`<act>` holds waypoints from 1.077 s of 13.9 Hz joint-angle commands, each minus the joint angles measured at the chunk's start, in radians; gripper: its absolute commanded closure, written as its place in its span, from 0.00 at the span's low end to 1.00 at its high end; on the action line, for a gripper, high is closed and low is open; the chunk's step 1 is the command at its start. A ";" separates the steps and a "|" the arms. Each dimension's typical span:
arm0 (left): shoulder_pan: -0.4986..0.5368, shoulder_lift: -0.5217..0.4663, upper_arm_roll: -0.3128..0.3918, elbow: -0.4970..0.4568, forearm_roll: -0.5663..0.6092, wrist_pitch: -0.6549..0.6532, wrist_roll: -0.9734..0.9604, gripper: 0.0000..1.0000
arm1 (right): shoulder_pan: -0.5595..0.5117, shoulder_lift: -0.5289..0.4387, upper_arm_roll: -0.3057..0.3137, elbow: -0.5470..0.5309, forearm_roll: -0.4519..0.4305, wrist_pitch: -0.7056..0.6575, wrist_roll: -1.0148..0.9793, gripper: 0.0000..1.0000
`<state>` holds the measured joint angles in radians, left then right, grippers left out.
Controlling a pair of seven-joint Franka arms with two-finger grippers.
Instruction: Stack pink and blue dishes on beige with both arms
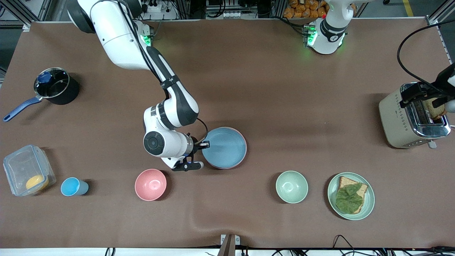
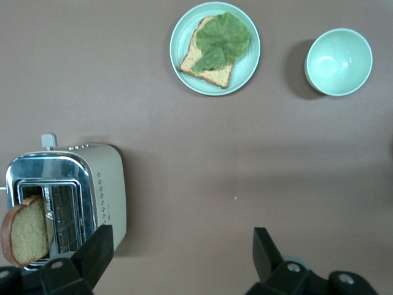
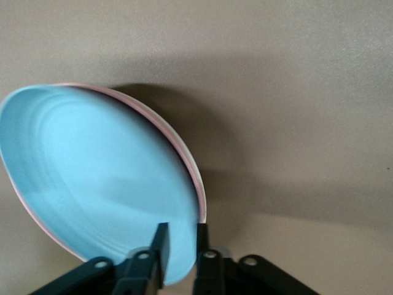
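The light blue plate lies on the pale pink plate, of which only a thin rim shows, in the middle of the table. My right gripper is shut on their rim at the side toward the right arm's end. In the right wrist view the fingers pinch the blue plate and the pink rim, and the pair stands tilted with a shadow under it. No beige plate shows in any view. My left gripper waits open over the toaster, its fingers wide apart.
Nearer the front camera stand a pink bowl, a blue cup, a clear box, a green bowl and a green plate with bread and a leaf. A dark pot sits toward the right arm's end.
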<state>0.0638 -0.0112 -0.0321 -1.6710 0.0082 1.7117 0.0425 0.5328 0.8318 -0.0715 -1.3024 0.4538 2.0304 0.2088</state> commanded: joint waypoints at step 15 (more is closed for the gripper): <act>0.002 0.007 -0.005 -0.013 -0.004 0.008 0.022 0.00 | -0.322 -0.269 -0.031 0.032 -0.302 -0.499 -0.213 0.00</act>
<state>0.0653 -0.0074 -0.0328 -1.6923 0.0081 1.7159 0.0425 0.2221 0.6250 -0.1141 -1.2414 0.2270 1.5713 -0.0079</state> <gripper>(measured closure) 0.000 0.000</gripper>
